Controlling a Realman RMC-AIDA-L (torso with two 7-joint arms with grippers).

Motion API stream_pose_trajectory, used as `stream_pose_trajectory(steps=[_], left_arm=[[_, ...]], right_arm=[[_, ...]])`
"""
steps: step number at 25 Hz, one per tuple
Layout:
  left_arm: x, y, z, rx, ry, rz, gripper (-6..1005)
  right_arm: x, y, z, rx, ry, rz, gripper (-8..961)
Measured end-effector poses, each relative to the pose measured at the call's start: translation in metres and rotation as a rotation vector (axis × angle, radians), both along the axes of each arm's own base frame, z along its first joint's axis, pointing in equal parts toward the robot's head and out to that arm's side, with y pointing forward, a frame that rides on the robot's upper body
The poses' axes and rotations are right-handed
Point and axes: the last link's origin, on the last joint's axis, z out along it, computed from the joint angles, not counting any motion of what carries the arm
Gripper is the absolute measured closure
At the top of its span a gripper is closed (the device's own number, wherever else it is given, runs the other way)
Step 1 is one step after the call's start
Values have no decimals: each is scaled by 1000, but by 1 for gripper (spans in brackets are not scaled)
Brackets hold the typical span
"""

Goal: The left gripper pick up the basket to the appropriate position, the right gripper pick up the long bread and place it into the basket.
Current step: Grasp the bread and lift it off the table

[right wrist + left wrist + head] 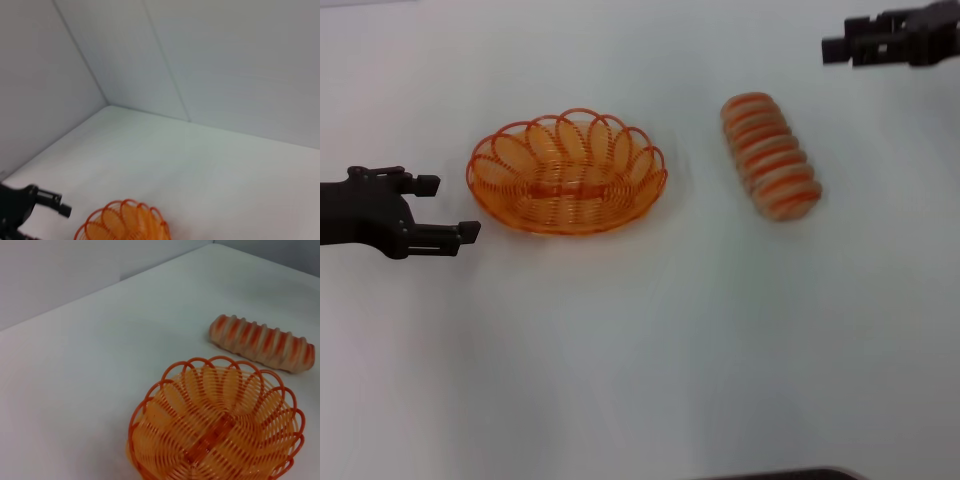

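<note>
Nearest the head camera is bare white bench (640,380), with a dark edge just showing at the very near border. Farther in, the left gripper (448,210) reaches in from the left, its two fingers spread apart with nothing between them, level with the basket (567,175) and just beside its left rim without touching. That placement suits a sideways approach: the open fingers could likely close on the looped rim, which would be the first step of the task.

To the right of the basket, apart from it, lies the long bread (771,155), flat on the bench and angled so one end points far-left and the other near-right. Nothing holds it. The right gripper (840,47) waits at the far right, well apart from the bread; I cannot tell whether its fingers are open or closed.

From the left wrist, the basket (215,430) shows its empty spiral wire base close up, with the bread (262,342) beyond it, but no fingers. From the right wrist, only the far rim of the basket (125,220) and the left gripper (50,207) appear below pale walls, which the head view leaves out; the bread is missing there.
</note>
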Motion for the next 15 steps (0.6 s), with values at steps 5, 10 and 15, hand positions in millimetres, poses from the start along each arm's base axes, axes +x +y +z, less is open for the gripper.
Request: stream_pose_trajectory(steps=[5,10,15], left_arm=[[1,1,0,1,0,3,139],[3,4,0,-1,2,2,139],[6,6,2,-8,-2,9,140]], right_arm=[[-8,11,8,-22,-44,-81,223],[-18,24,5,-74,-145,-180,223],[-33,36,1,-98,-219,-267,221]])
